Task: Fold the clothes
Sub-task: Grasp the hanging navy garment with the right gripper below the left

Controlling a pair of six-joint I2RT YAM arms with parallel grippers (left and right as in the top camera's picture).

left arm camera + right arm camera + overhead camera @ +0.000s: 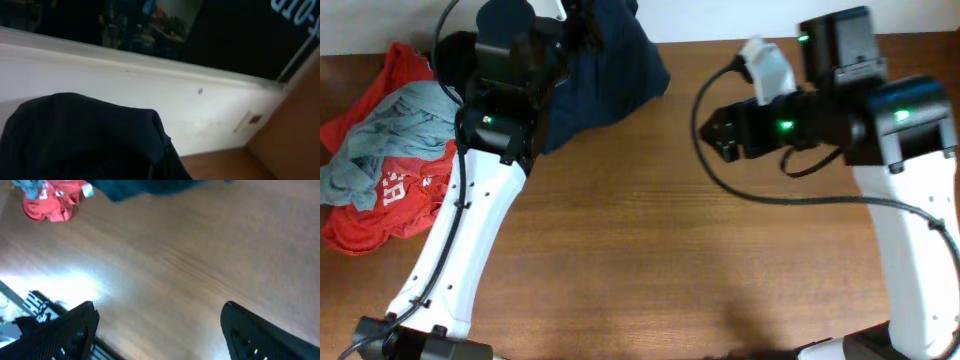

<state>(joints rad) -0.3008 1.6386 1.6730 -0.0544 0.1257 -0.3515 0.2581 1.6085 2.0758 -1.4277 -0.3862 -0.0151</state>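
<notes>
Wooden table (650,250) with navy clothes (610,80) held up above far edge, red garment (360,225) at left.

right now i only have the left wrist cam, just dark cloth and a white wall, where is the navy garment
Observer: The navy garment hangs from the left gripper above the far edge of the table, partly under the left arm.
Operator: is the right gripper anywhere near it
Observer: No. The right gripper hangs apart from it over bare wood, with its fingers spread wide in the right wrist view.
Operator: other clothes i should avoid
Observer: Yes. A red garment with white lettering is piled on the left arm's side, with a grey garment lying on top of it.
</notes>
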